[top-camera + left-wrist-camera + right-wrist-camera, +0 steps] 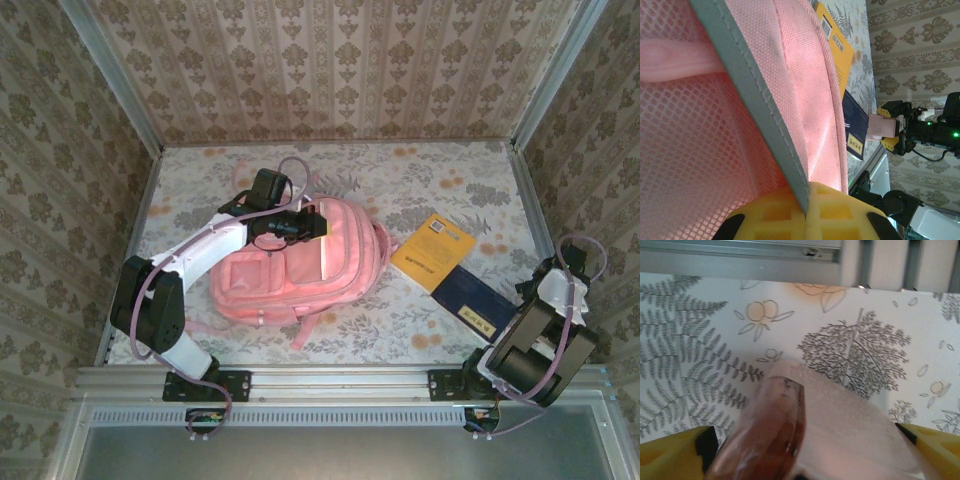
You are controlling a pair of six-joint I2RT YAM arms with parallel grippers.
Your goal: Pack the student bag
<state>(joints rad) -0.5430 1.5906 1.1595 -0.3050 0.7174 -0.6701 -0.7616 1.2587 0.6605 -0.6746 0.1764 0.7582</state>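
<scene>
Left end effector (807, 200) is clamped tight on the grey-trimmed lip of the pink backpack (290, 270), at the bag's 12 o'clock. The bag lies flat mid-bench (400, 170). At its 3 o'clock sit a yellow book (432, 250) and a navy book (475, 302), side by side. At the bench's 4 o'clock, the right end effector (802, 440) stands wide around a pink object (840, 415); a firm grip cannot be told. The lip probably needs lifting higher so the mouth gapes before loading.
</scene>
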